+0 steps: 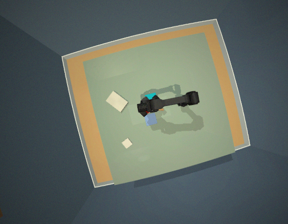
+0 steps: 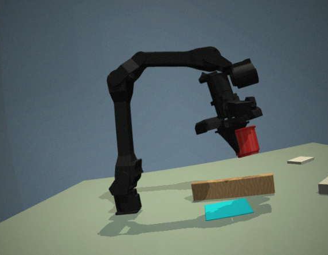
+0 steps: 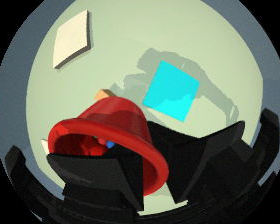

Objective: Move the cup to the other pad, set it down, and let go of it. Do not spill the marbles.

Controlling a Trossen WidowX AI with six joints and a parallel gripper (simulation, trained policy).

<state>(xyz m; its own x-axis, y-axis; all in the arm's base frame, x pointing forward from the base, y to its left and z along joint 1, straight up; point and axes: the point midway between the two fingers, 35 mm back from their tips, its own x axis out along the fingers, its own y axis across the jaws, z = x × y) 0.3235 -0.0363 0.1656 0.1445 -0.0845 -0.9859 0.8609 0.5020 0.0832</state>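
The red cup [image 2: 248, 141] [image 3: 120, 111] hangs in the air, higher than the wooden barrier, and leans a little. Marbles [image 3: 110, 144], one of them blue, show inside it in the wrist view. My gripper [image 2: 239, 150] [image 3: 142, 126] is shut on the cup's wall, one finger inside and one outside. The cyan pad [image 1: 150, 96] [image 2: 229, 210] [image 3: 173, 90] lies bare on one side of the barrier. The blue pad [image 1: 151, 119] lies on the other side, with no cup on it. In the top view the arm hides most of the cup.
The wooden barrier [image 1: 161, 109] [image 2: 234, 187] [image 3: 104, 94] stands upright between the pads, below the cup's height. A larger off-white block [image 1: 117, 101] [image 2: 327, 184] [image 3: 72, 39] and a smaller one [image 1: 127, 143] [image 2: 300, 160] lie farther from the arm's base.
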